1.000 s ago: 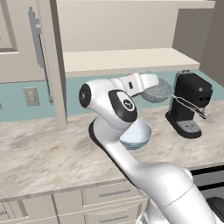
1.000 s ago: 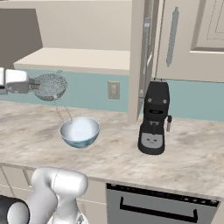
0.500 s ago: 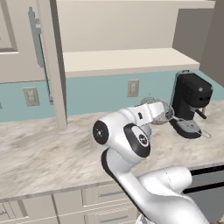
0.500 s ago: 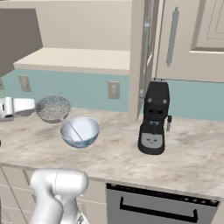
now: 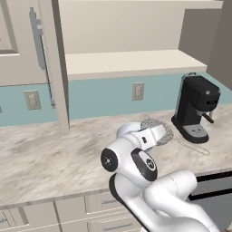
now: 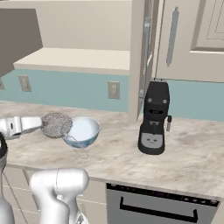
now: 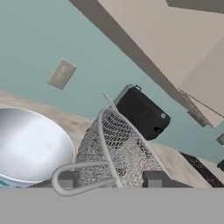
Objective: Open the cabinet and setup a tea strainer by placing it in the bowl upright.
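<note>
You've got the end effector [image 7: 109, 180] clamped partway shut on the tea strainer [image 6: 56, 124]; in the hand view both fingers [image 7: 66, 179] sit against the mesh w/ the wire handle loop curling past 1 of them. The strainer is off the table [image 6: 183, 162], hanging just beside the bowl [image 6: 83, 131], on the bowl's side nearest you, its rim about level w/ the bowl's rim or a bit above. It's tilted, not upright. Bowl rests on the table, its white inside showing, pale blue outside. Rel. to the bowl, the coffee machine stands well apart on the table, under the cabinet [image 6: 192, 39]. The cabinet is open: 1 door swung out edge-on above the machine, pale shelf [image 6: 74, 59] inside exposed above and behind the bowl. Wall outlet [image 6: 113, 90] on the teal backsplash behind the bowl.
</note>
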Motion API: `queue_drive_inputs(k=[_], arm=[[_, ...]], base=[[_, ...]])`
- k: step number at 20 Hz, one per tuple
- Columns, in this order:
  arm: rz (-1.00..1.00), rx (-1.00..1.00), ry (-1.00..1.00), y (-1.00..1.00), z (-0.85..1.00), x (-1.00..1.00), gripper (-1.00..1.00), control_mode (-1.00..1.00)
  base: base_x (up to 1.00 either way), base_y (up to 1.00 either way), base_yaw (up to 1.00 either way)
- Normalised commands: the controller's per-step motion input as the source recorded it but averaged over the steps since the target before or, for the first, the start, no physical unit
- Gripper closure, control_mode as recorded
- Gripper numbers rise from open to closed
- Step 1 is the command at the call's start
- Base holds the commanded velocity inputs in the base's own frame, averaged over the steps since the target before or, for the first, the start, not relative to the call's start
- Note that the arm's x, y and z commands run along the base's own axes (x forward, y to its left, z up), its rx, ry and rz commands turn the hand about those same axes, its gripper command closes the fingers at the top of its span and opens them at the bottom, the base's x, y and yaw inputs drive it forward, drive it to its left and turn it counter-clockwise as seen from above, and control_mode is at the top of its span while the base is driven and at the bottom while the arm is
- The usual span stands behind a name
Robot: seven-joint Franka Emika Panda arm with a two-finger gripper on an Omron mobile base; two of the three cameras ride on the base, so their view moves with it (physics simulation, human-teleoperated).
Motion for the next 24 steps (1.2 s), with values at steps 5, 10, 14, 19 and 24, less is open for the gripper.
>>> queue_drive_inputs(k=[5, 10, 14, 19, 24], arm=[[0.05, 0.00, 0.06, 0.00, -0.50, 0.17, 1.00, -1.00], [0.01, 0.00, 0.02, -0.10, -0.15, 0.11, 1.00, -1.00], [0.00, 0.00, 0.00, -0.18, -0.02, 0.21, 1.00, -1.00], [0.04, 0.00, 0.00, -0.02, 0.01, 0.38, 1.00, -1.00], [0.01, 0.00, 0.01, 0.10, -0.06, 0.53, 1.00, -1.00]], base=[[0.00, 0.00, 0.00], [0.00, 0.00, 0.00], [0.00, 0.00, 0.00], [0.00, 0.00, 0.00], [0.00, 0.00, 0.00]])
